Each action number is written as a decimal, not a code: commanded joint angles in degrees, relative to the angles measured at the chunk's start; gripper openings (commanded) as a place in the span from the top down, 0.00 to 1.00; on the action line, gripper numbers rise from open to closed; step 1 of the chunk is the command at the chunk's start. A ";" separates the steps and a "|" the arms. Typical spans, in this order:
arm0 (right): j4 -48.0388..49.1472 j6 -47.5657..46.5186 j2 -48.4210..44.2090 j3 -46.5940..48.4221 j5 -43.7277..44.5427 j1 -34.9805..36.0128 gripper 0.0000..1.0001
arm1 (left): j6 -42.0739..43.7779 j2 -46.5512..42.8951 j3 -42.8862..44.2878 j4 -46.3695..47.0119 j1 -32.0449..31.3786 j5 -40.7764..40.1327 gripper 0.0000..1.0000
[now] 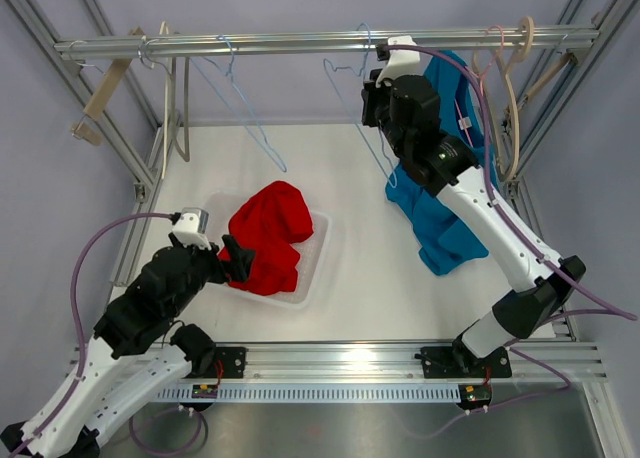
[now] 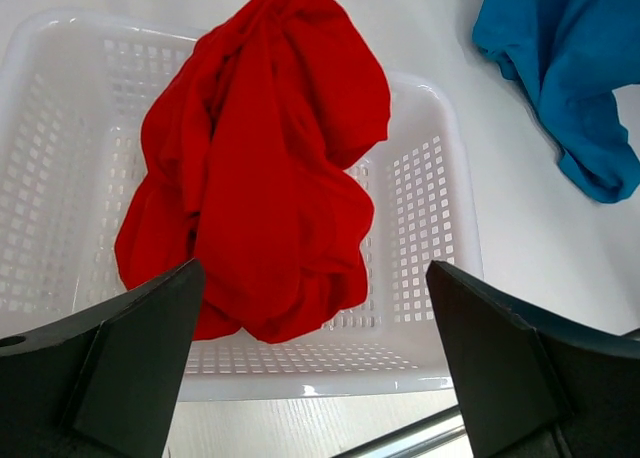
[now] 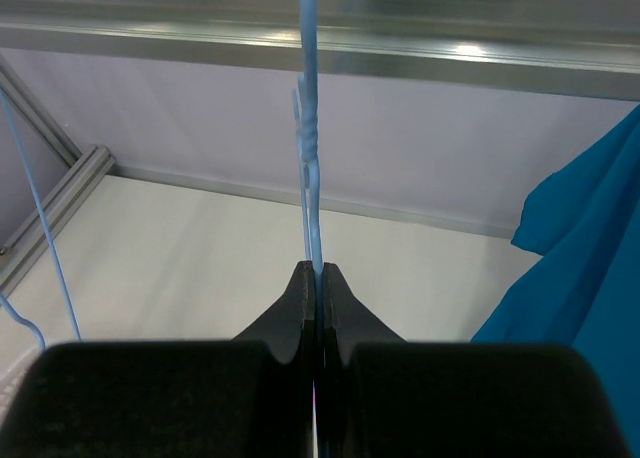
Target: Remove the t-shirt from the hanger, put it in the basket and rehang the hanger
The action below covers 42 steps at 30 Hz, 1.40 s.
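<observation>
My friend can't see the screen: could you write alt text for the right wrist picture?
The right gripper is shut on a thin blue hanger hanging from a metal rail. A blue shirt hangs at the right.

White basket (image 2: 425,228) on the table (image 1: 360,278) holds red cloth (image 2: 265,168) (loosely heaped).

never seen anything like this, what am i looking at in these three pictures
Two robot arms are bolted to a table's near edge. One picture looks down from above; the other two come from a camera on each wrist. The left arm's jaws stand open above a red t-shirt lying in a white basket. The right arm reaches up to the metal rail, its jaws shut on a thin blue hanger. Beside it, a blue t-shirt hangs down onto the table.
</observation>
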 commanded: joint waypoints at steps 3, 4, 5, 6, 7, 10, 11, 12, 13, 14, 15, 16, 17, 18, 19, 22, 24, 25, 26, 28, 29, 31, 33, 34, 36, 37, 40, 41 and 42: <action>-2.32 0.24 -3.86 -3.81 0.70 0.25 1.00 | -6.45 1.06 0.87 1.37 0.14 -5.35 0.01; -2.24 0.33 -4.03 -4.07 0.52 0.34 1.00 | -6.81 0.88 1.05 1.46 0.14 -6.32 0.01; -2.24 0.42 -4.12 -4.86 0.52 0.34 1.00 | -7.25 0.97 1.14 1.81 0.14 -8.24 0.01; -2.06 0.68 -4.30 -5.30 0.70 0.34 1.00 | -8.21 1.23 1.40 2.08 0.14 -8.70 0.01; -2.06 1.03 -4.73 -5.65 0.52 0.34 1.00 | -8.57 1.58 1.49 2.43 0.14 -8.96 0.01; -1.10 1.82 -6.05 -7.24 -0.27 0.34 0.99 | -9.89 3.86 1.49 4.10 0.14 -9.32 0.01; -1.27 1.82 -6.23 -7.24 -0.18 0.34 0.97 | -10.41 5.44 1.66 5.06 0.14 -9.14 0.01; -1.44 1.74 -6.23 -7.24 -0.18 0.34 0.95 | -10.59 5.45 1.67 5.59 0.14 -9.23 0.01; -1.79 1.56 -6.06 -6.98 -0.01 0.34 0.93 | -10.77 6.50 1.40 6.20 0.14 -9.32 0.01; -2.49 1.56 -6.06 -6.54 0.08 0.34 0.89 | -10.94 7.03 1.23 7.60 0.14 -9.58 0.01; -2.94 1.56 -6.06 -6.45 0.17 0.34 0.84 | -11.29 7.38 1.14 8.31 0.14 -9.76 0.01; -3.37 1.56 -6.23 -6.36 0.00 0.34 0.72 | -11.38 7.99 0.88 9.01 0.14 -10.02 0.01; -4.51 1.56 -6.41 -6.10 -0.09 0.34 0.66 | -11.39 8.26 0.61 10.24 0.14 -10.28 0.01; -5.13 1.47 -6.67 -6.01 -0.35 0.34 0.61 | -11.47 8.61 0.52 10.77 0.14 -10.20 0.01; -5.75 1.56 -7.54 -6.01 -0.97 0.34 0.52 | -11.47 8.96 0.61 11.74 0.14 -9.85 0.01; -7.42 1.65 -10.78 -6.88 -2.81 0.34 0.39 | -10.68 9.67 0.52 13.15 0.14 -8.09 0.01; -8.47 2.26 -12.99 -8.38 -4.22 0.34 0.35 | -9.55 10.37 0.96 13.42 0.14 -8.00 0.01; -8.74 2.70 -15.35 -9.08 -5.96 0.34 0.34 | -9.37 10.81 1.14 13.50 0.05 -7.91 0.01; -8.91 3.57 -16.68 -10.82 -6.85 0.34 0.34 | -9.28 11.34 1.23 14.03 0.14 -7.39 0.02; -8.83 4.63 -20.79 -13.20 -8.70 0.34 0.34 | -9.45 12.04 0.44 16.30 0.14 -5.90 0.03; -8.05 5.07 -22.39 -15.91 -8.97 0.34 0.34 | -9.54 11.96 -0.09 17.36 0.05 -3.80 0.04; -7.69 6.13 -26.59 -18.57 -8.27 0.34 0.36 | -9.89 11.61 -1.58 19.99 0.05 -1.68 0.09; -10.82 5.17 -29.25 -19.90 -6.52 0.34 0.45 | -9.45 10.47 -2.02 20.62 -0.30 1.48 0.11; -13.46 4.29 -29.52 -19.03 -5.47 0.34 0.49 | -9.19 9.94 -2.03 20.54 -0.48 2.80 0.12; -21.46 2.62 -29.96 -15.86 -1.08 0.25 0.55 | -7.70 8.36 -2.37 20.36 -0.92 7.98 0.11; -22.79 2.18 -30.92 -15.24 3.29 0.16 0.59 | -7.17 6.35 -3.16 20.27 -1.09 10.26 0.11; -25.61 2.17 -32.60 -13.48 4.48 -3.60 0.59 | -5.76 2.99 -4.92 19.83 -1.09 19.31 0.09; -27.09 2.17 -32.51 -12.17 3.52 -5.45 0.59 | -5.76 1.08 -5.80 19.57 -1.09 22.38 0.08; -27.81 2.00 -32.25 -11.47 2.47 -9.38 0.59 | -5.59 0.27 -6.07 19.22 -1.18 23.54 0.07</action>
